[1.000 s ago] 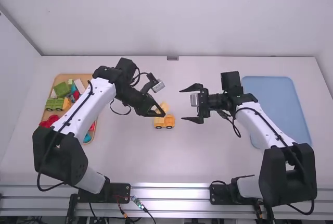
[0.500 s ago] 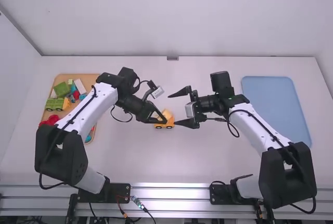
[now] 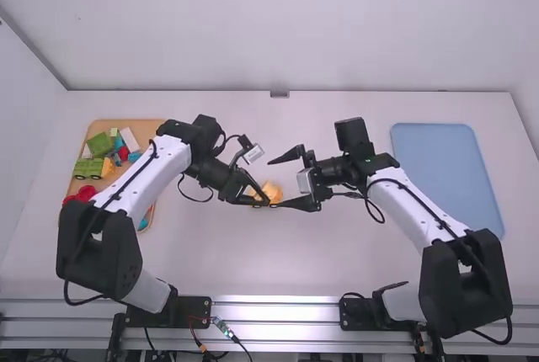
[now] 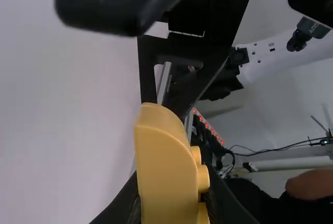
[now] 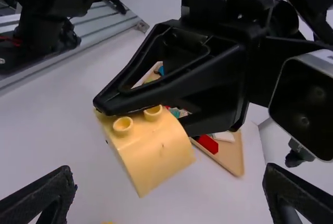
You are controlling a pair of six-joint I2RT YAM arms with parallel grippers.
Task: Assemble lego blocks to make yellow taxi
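Fingers of the right gripper [image 3: 271, 183] are standing wide apart, framing the right wrist view's near edge. That edge is cutting off a yellow scrap [image 5: 107, 222], too small to make out. Beyond, the left gripper [image 3: 267, 203] is pinching a curved yellow block [image 5: 156, 159] between its fingertips; this view is showing 2 hollow knobs on it. The left wrist view is showing 3 knobs, while the block is hiding the tips holding it, and the right gripper's blurred black shape is running off the edge. In the high view, black fingers are covering much of the yellow, making its outline hard to read. The left arm is hiding part of the tan tray [image 3: 139, 125], where green blocks [image 3: 99, 144] are lying. Well apart, a blue mat [image 3: 434, 160] is lying right of the right gripper.
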